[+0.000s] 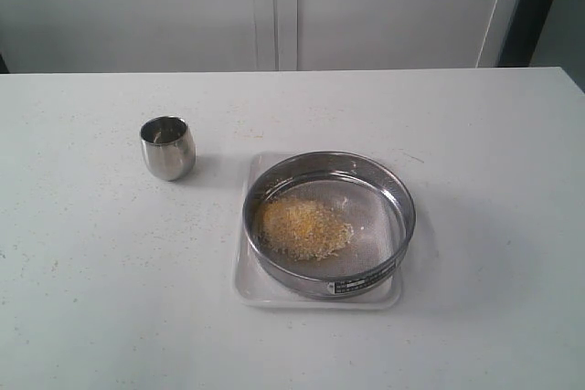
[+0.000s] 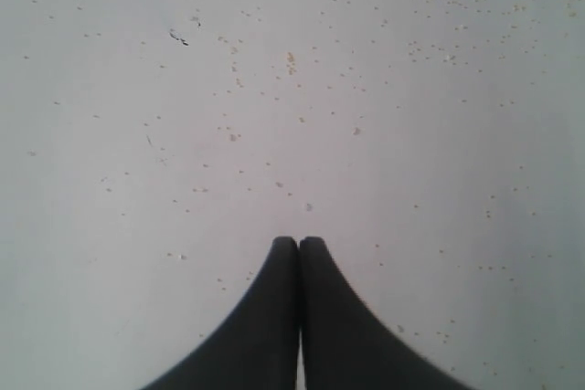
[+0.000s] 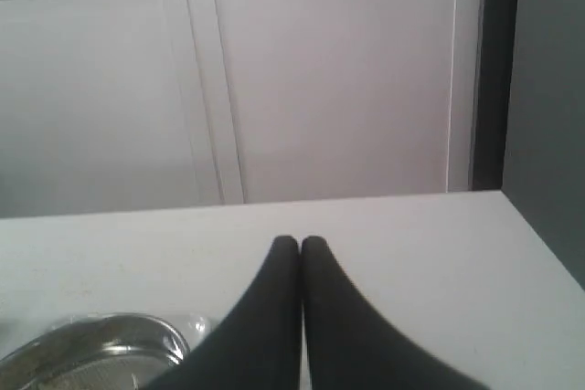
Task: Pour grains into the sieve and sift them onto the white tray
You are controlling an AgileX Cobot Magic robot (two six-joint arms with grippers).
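Left gripper [image 2: 299,242]: the two dark fingers are pressed together tip to tip, with nothing pinched between them. It is held over bare table [image 2: 137,180], and only loose specks [image 2: 290,61], yellowish and pale, are seen scattered on the surface beyond the tips. No task item is caught in its wrist view, so its place relative to them cannot be told. Right gripper [image 3: 299,242]: the fingers are likewise shut flat against each other and nothing is held. It is pointed across the table toward a pale wall. A curved stretch of the sieve [image 3: 82,340] is seen low and near the base of the fingers, partly hidden behind them; contact cannot be judged. In the exterior view, the sieve is set upright on the white tray [image 1: 249,291], right of the table's middle, and most of the tray is covered by it. The grains [image 1: 302,227] are heaped as a yellow mound on the mesh, toward the sieve's left side. A small steel cup [image 1: 168,148] is stood upright to the left, well apart from the tray.
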